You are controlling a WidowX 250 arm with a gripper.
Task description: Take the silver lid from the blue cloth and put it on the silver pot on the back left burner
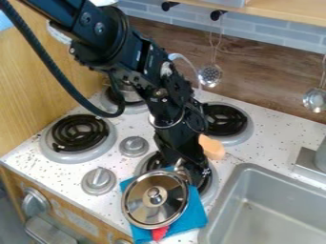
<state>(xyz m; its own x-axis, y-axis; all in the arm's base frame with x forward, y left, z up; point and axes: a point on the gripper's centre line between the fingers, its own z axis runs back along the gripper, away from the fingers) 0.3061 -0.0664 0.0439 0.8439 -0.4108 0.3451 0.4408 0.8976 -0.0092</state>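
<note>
Round metal lid (pixel 138 206) lying on a blue cloth (pixel 196 217), with a red item (pixel 160 233) at its near edge. The hand (pixel 193 169) points down just beyond the lid, to its upper right; its opening and any hold cannot be told. Sink (pixel 219 209), right of the lid; stove knob (pixel 98 181), left.

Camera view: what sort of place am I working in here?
A kitchen, probably a toy or mock-up one: it has a stovetop with a coil burner, a metal sink beside it, and a perforated skimmer hanging at the back wall.
</note>
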